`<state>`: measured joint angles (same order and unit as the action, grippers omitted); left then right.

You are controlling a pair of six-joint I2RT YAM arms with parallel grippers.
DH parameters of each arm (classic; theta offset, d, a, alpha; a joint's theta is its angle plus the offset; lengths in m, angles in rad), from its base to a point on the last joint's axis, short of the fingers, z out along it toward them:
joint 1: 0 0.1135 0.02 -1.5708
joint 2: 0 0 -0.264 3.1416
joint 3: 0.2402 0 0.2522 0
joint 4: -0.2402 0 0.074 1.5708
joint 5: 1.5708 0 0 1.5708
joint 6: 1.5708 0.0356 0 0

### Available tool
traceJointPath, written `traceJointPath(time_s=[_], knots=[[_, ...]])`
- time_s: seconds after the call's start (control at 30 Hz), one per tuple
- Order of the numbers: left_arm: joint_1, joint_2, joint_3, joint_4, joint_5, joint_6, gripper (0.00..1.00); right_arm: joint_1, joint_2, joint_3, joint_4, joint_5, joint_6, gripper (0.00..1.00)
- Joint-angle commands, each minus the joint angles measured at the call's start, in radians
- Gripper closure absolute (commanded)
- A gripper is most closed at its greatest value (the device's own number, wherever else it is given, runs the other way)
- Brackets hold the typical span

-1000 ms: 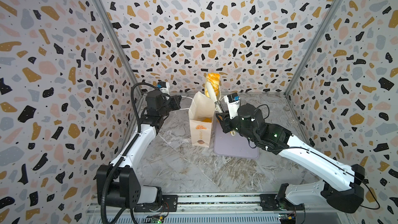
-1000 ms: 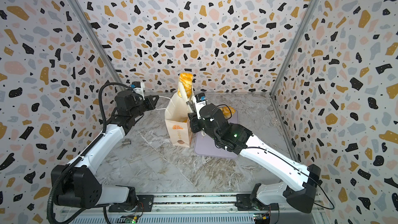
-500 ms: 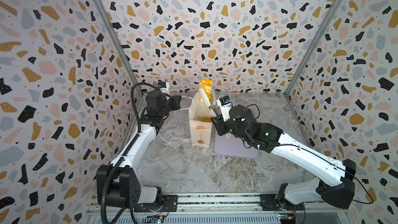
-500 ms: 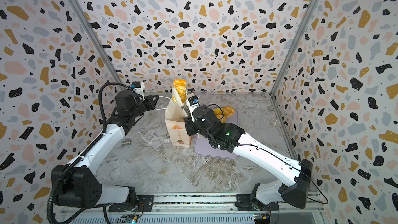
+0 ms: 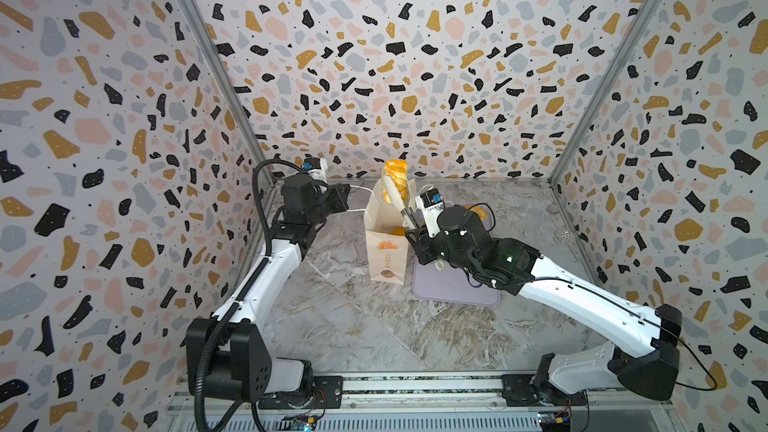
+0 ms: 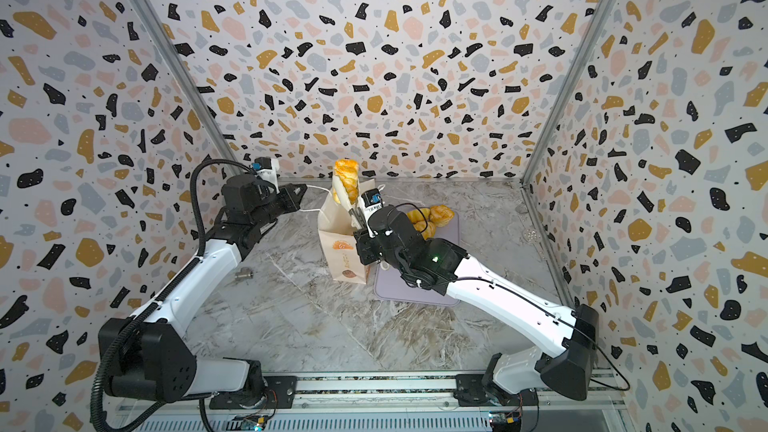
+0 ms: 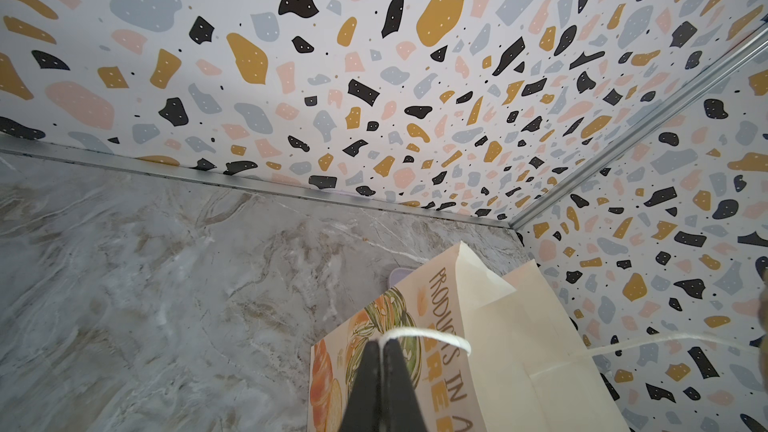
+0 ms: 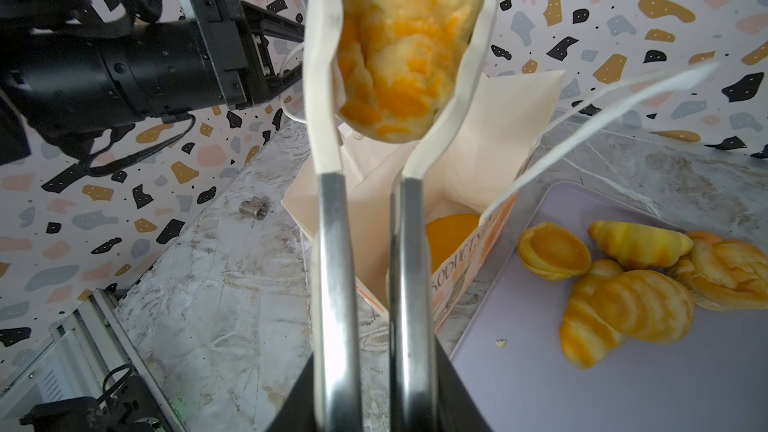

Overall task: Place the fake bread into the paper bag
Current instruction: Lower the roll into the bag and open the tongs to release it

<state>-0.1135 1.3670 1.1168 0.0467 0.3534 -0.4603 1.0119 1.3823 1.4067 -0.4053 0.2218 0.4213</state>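
1. The right pincer (image 5: 395, 192) gripped the plaited pastry (image 5: 395, 174) between its long white-tipped fingers (image 8: 332, 243), one on each side of it.
2. The pastry's long axis stood nearly upright, with its lower end pointing down at the open mouth of the paper bag (image 5: 386, 253) and its upper end rising well above the bag's rim.
3. The left pincer (image 7: 382, 353) was closed on the bag's white string handle (image 7: 428, 333), drawn out towards the left edge of the surface (image 5: 332, 326).
4. The bag stood upright around the middle of the surface, somewhat towards the rear edge, with its printed front facing the front edge.
5. Inside the bag, one orange bread (image 8: 451, 234) lay low down; how many more were there could not be told.
6. Just beside the bag, on its right, lay a flat lilac tray (image 6: 415, 295). At the tray's far end sat a cluster of breads (image 6: 430, 218), among them a round bun (image 8: 555, 251) and striped rolls (image 8: 623, 309).
7. The surface was grey with marble veining, and a small metal fitting (image 6: 244, 273) lay near its left edge.
8. Terrazzo-print walls (image 5: 415, 56) closed in the left, rear and right sides.
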Motion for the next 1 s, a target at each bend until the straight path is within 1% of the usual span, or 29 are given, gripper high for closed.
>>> traceJointPath(time_s=[0.0, 0.53, 0.6, 0.73, 0.87, 0.97], knots=[[-0.003, -0.019, -0.017, 0.03, -0.001, 0.002, 1.0, 0.004, -0.003, 0.002, -0.003, 0.0, 0.007, 0.67], [-0.003, -0.019, -0.016, 0.03, 0.001, 0.002, 1.0, 0.003, 0.066, 0.052, -0.096, -0.001, 0.01, 0.66], [-0.003, -0.019, -0.017, 0.03, 0.0, 0.003, 1.0, 0.002, 0.077, 0.063, -0.112, 0.001, 0.013, 0.64], [-0.003, -0.019, -0.016, 0.031, -0.002, 0.003, 1.0, 0.003, 0.09, 0.081, -0.132, 0.013, 0.019, 0.55], [-0.003, -0.018, -0.016, 0.03, -0.001, 0.003, 1.0, 0.003, 0.083, 0.083, -0.131, 0.022, 0.022, 0.49], [-0.003, -0.019, -0.016, 0.03, -0.001, 0.003, 1.0, 0.002, 0.072, 0.08, -0.124, 0.03, 0.023, 0.48]])
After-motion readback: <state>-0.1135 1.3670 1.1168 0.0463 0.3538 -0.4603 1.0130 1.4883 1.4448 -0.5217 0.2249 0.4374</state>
